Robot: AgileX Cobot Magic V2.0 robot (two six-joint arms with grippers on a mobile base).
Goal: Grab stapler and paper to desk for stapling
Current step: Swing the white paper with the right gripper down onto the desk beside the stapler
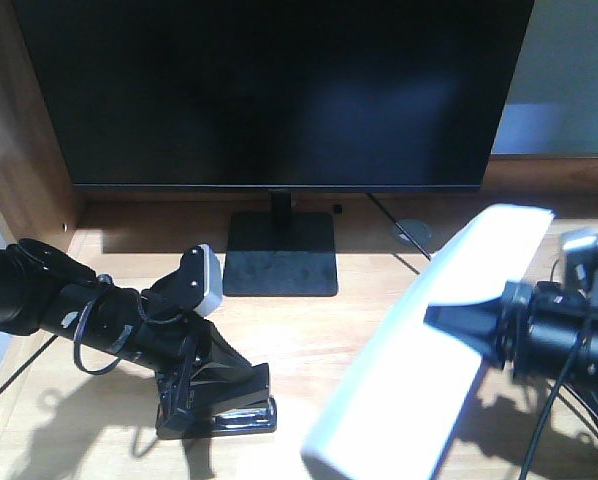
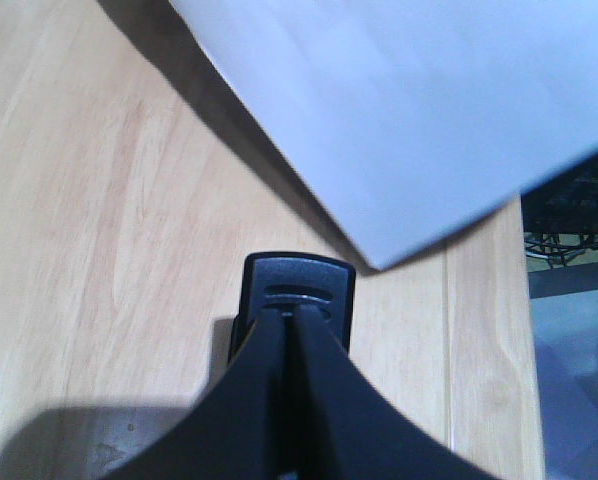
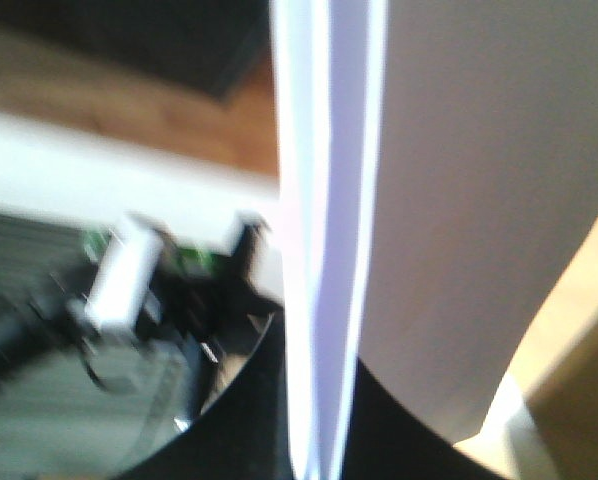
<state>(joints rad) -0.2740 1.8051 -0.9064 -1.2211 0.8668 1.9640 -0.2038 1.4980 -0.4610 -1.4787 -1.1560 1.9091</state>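
the left gripper (image 1: 217,385) is clamped on the black stapler (image 1: 234,415), whose base looks to rest on the desk (image 1: 309,330), near the front left corner of the monitor (image 1: 279,90) stand (image 1: 281,258). on the right, the right gripper (image 1: 466,322) pinches the white paper (image 1: 419,390) at one edge, the sheets bowed and slanting above the desk.

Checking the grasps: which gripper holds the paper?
The right gripper, clamped on the white paper; the left gripper instead grips the black stapler on the desk.

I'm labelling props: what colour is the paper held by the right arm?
Plain white paper, no print visible; it shows best in the exterior front-facing view.
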